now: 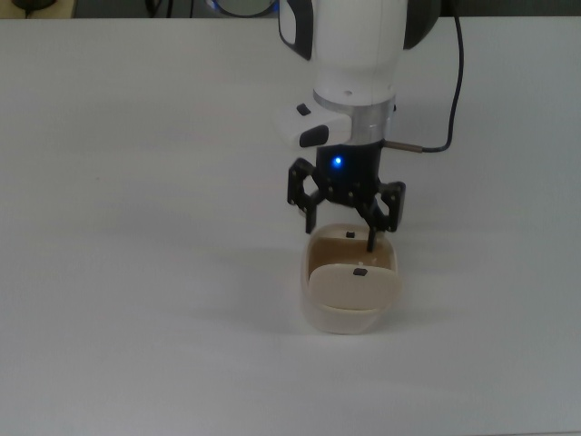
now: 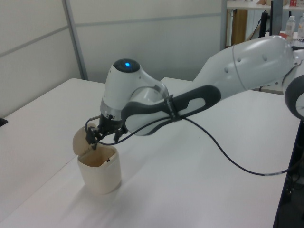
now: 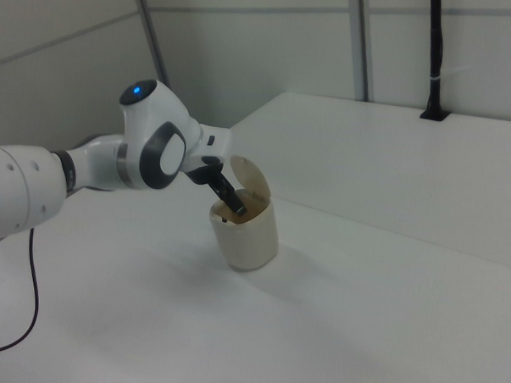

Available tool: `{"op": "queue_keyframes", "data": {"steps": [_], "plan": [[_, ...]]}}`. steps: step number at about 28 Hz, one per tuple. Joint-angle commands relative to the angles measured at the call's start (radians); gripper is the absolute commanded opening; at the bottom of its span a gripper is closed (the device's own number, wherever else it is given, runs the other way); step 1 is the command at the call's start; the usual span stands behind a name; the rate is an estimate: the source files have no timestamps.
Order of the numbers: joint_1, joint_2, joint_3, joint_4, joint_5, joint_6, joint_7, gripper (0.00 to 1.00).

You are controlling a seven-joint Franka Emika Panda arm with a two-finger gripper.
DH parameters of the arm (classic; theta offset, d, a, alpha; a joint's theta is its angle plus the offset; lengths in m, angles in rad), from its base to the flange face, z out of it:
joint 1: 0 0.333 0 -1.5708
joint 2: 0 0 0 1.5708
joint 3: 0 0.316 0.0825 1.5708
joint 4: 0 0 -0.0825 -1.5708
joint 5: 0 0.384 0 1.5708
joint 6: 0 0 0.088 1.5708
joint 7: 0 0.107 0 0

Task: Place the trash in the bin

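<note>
The cream bin [image 1: 349, 320] stands on the white table with its flap lid [image 1: 354, 285] swung open. My gripper [image 1: 345, 221] hangs just above the bin's far rim, open, with nothing between its black fingers [image 1: 374, 229]. In the left view the gripper [image 2: 97, 137] sits over the bin [image 2: 100, 175], beside the raised lid [image 2: 78, 141]. In the right view the gripper [image 3: 230, 201] points down into the bin [image 3: 247, 238]. The paper ball shows in no view; the bin's inside is mostly hidden.
A black cable [image 1: 448, 86] runs from the wrist toward the top view's upper right. The white table [image 1: 118, 227] spreads wide around the bin. A black post [image 3: 434, 55] stands at the table's far edge in the right view.
</note>
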Motion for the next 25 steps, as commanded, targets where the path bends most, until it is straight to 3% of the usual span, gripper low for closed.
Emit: {"op": "queue_keyframes", "data": {"steps": [1, 3, 5, 8, 14, 19, 25], "plan": [[-0.009, -0.099, -0.011, -0.001, 0.057, -0.294, -0.172, 1.00], [-0.012, -0.134, -0.039, 0.025, 0.117, -0.419, -0.285, 1.00], [-0.009, -0.163, -0.076, 0.033, 0.135, -0.513, -0.341, 1.00], [-0.006, -0.225, -0.111, 0.045, 0.128, -0.677, -0.450, 1.00], [-0.003, -0.315, -0.192, 0.044, 0.123, -0.858, -0.635, 1.00], [-0.003, -0.366, -0.255, 0.038, 0.099, -0.909, -0.749, 1.00], [-0.003, -0.375, -0.333, 0.036, 0.097, -0.914, -0.837, 1.00]]}}
